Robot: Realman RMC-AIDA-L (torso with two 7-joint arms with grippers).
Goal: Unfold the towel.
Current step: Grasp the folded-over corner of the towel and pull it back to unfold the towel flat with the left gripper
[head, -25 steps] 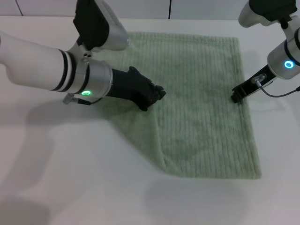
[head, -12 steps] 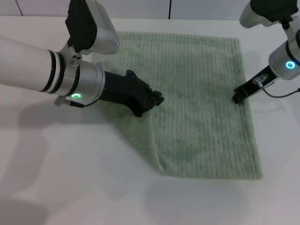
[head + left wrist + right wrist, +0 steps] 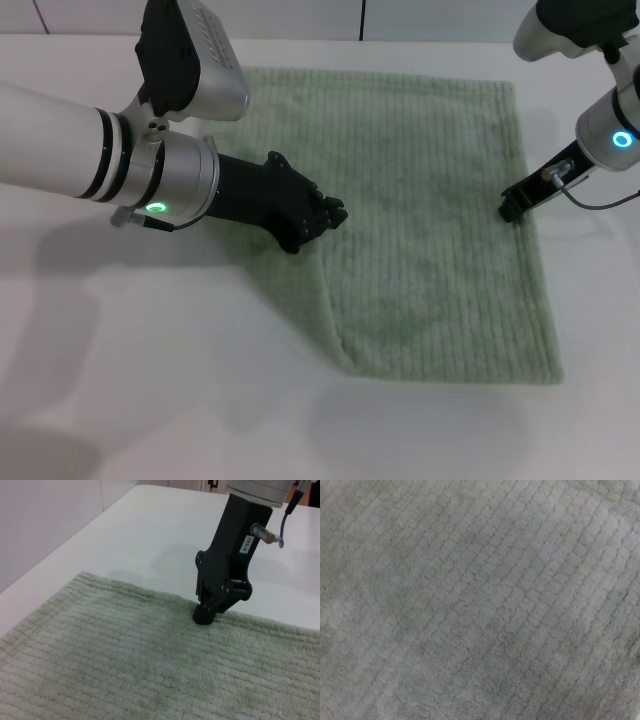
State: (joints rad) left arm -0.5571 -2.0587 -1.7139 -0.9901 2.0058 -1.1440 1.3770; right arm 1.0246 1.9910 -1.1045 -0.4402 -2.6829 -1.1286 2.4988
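Ribbed terry towel point(image 3: 430, 230); seemingly smooth matt table point(image 3: 150, 380)

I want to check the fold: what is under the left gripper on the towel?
Under the left gripper lies the towel, whose near-left corner looks folded in along a diagonal edge. Anything beneath that cloth is covered. The right gripper touches the towel's right edge, on the white table.

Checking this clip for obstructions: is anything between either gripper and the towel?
Nothing visible. The left gripper holds the towel up near its folded left part, and the right gripper presses on the right edge. The table beside the fold looks bare.
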